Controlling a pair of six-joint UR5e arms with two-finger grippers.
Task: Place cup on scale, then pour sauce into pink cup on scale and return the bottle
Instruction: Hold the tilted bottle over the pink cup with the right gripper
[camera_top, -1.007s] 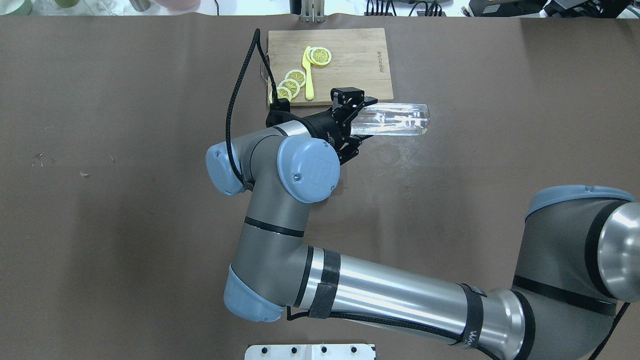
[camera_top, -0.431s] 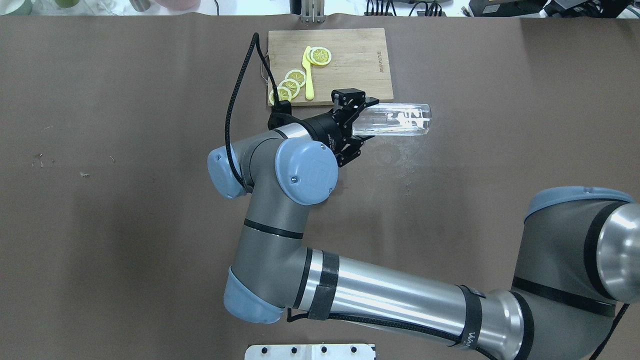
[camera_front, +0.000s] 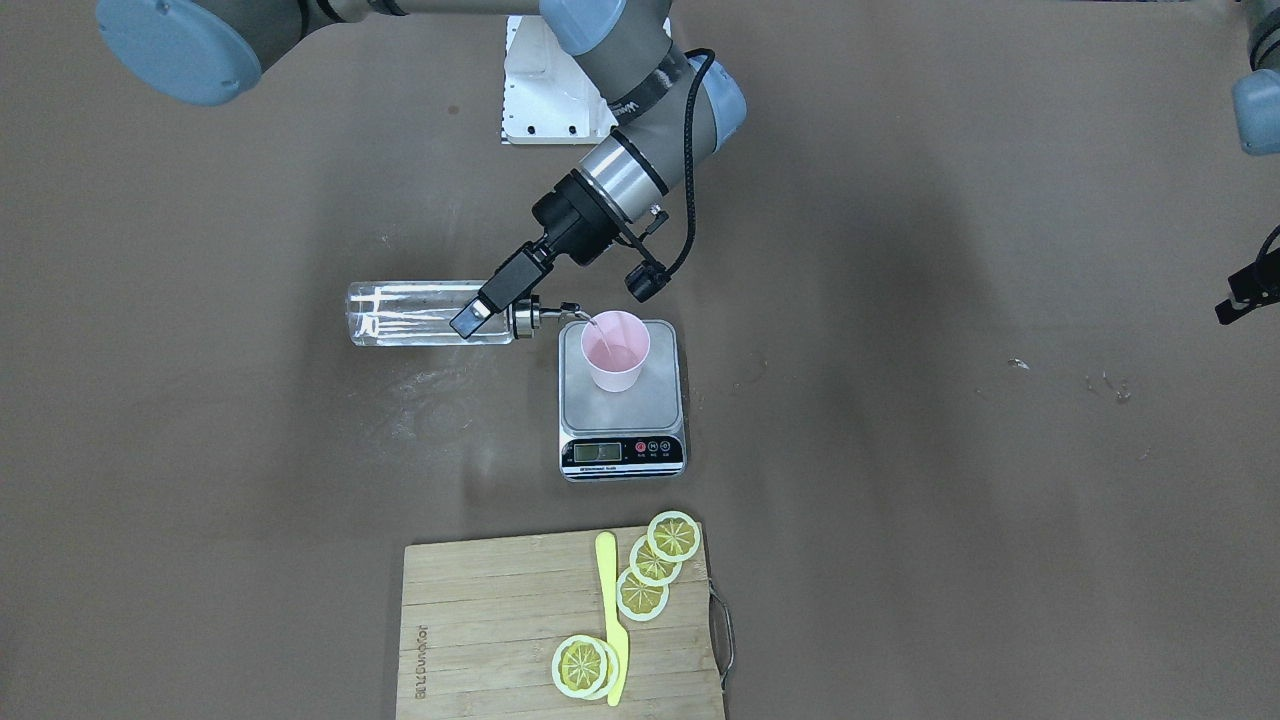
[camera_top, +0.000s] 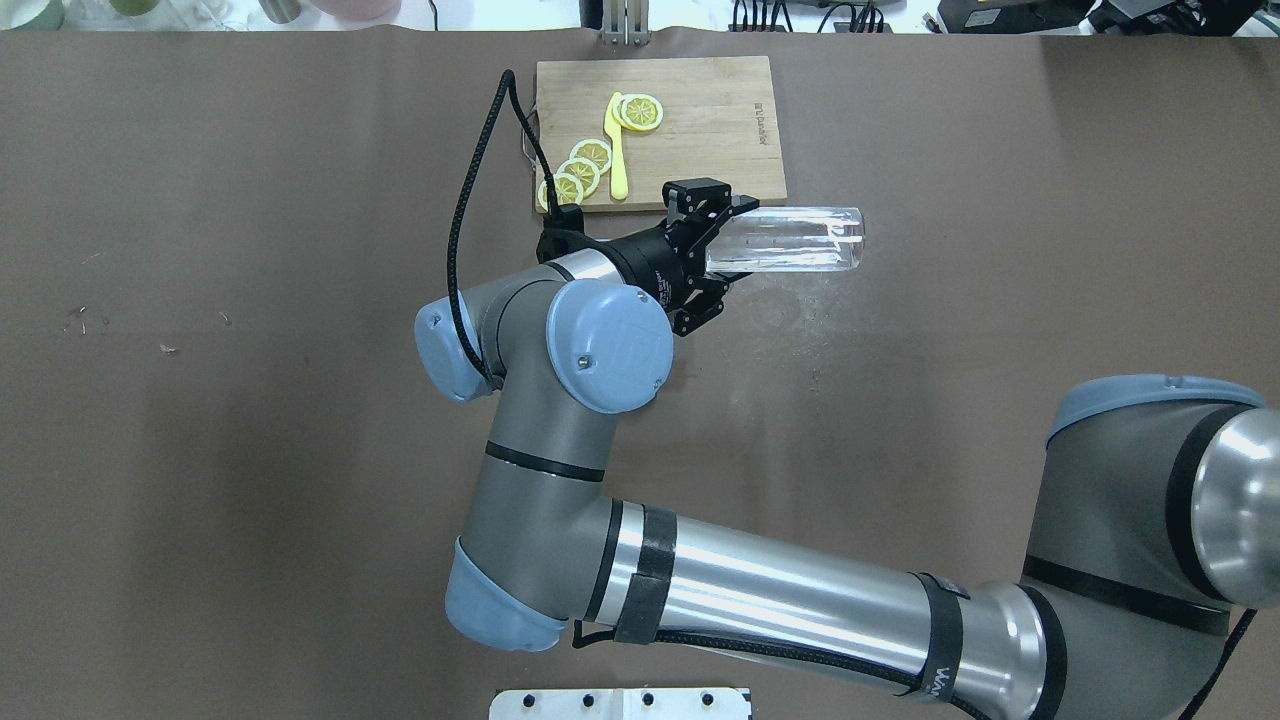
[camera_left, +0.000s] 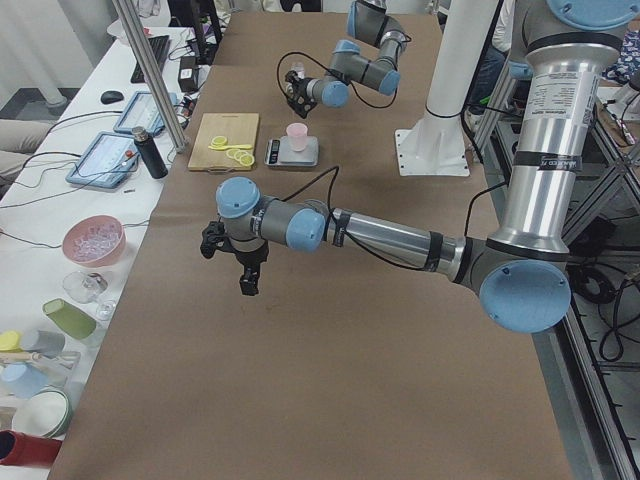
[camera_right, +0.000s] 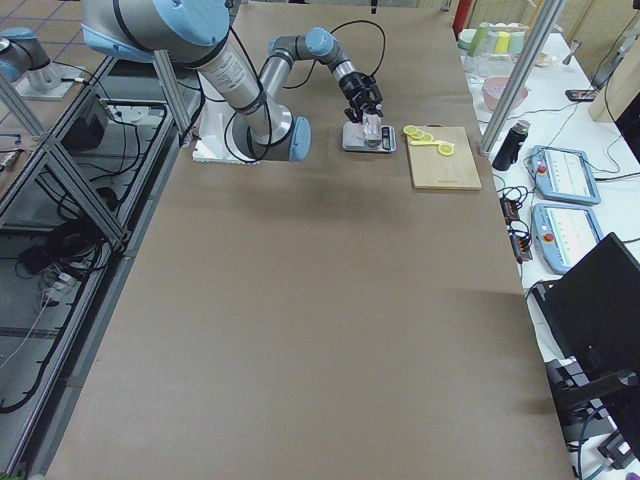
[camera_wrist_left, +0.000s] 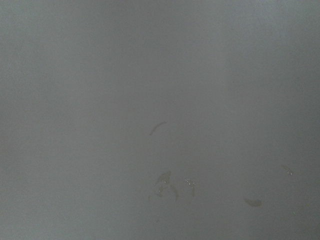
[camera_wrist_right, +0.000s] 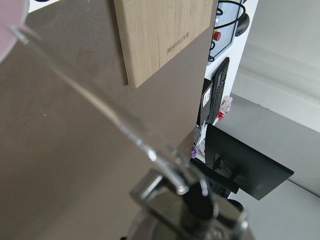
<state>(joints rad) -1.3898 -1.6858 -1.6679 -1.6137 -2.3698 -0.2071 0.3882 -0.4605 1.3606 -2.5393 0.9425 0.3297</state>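
Shifted slightly toward the overhead view's right since a second ago is the bottle (camera_top: 790, 240), and the right arm (camera_top: 780, 590) is moved a touch with it. The brown table (camera_front: 900, 450) is reached across by that arm. The left arm (camera_left: 380, 232) is held low over bare table, well apart from the task's things. The left gripper (camera_left: 235, 255) is open.

A wooden cutting board (camera_front: 480, 620) is laid near the scale (camera_front: 580, 405), on the operators' side. The bottle is held almost level, clamped near its neck by the right gripper (camera_front: 485, 312), with the metal pourer brought to the cup's rim. The cup (camera_front: 615, 350) is stood upright on the scale's steel plate. A thin stream of sauce (camera_front: 589, 321) is seen passing from the pourer into the cup. Lemon slices (camera_front: 655, 565) and a yellow knife (camera_front: 610, 620) are laid on the board.
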